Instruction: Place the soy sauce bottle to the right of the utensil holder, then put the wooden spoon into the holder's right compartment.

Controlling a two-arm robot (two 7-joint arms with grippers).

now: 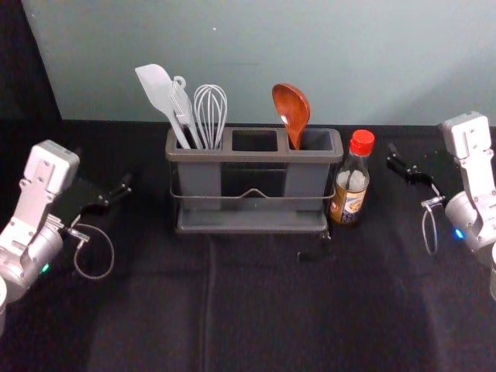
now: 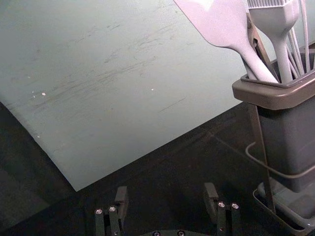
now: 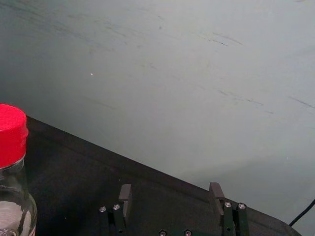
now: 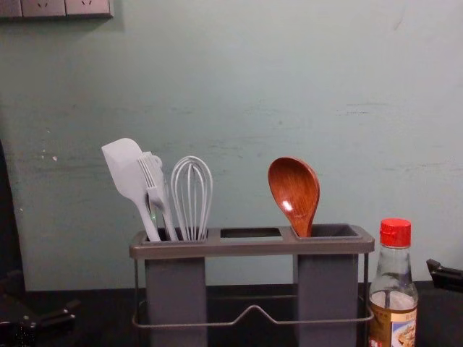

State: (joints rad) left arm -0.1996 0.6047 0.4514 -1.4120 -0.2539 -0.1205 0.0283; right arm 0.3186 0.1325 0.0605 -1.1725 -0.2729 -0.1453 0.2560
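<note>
and here's the one that counts: the soy sauce bottle (image 1: 349, 190) stands upright just beside the utensil holder (image 1: 256, 156), on its right, long axis vertical, red cap up, and it lies on the inner side of the right gripper (image 3: 171, 187), btwn that claw and the holder! the claw's out to the bottle's right in the head view, well clear of it, fingers spread w/ nothing in the gap. right arm's the nearer one, no contest, for bottle & spoon both. the wooden spoon (image 4: 295, 191)? in the holder's right compartment (image 4: 327, 289), handle down, bowl up top, tipped a bit toward the robot's left, over by the inner edge (nice spot, tbh). left gripper (image 2: 166, 189) is parked out past the holder's left end, fingers apart too, nothing pinched, near the white spatula (image 4: 126, 170) side. so both placements look done, imo, and the next move's prob just a retreat: right claw should go outward, away from the bottle, bc any swing inward meets glass before it meets the holder. can't tell if bottle & holder actually touch, so a nudge there could knock one into the other. no regrasp needed afaict!
</note>
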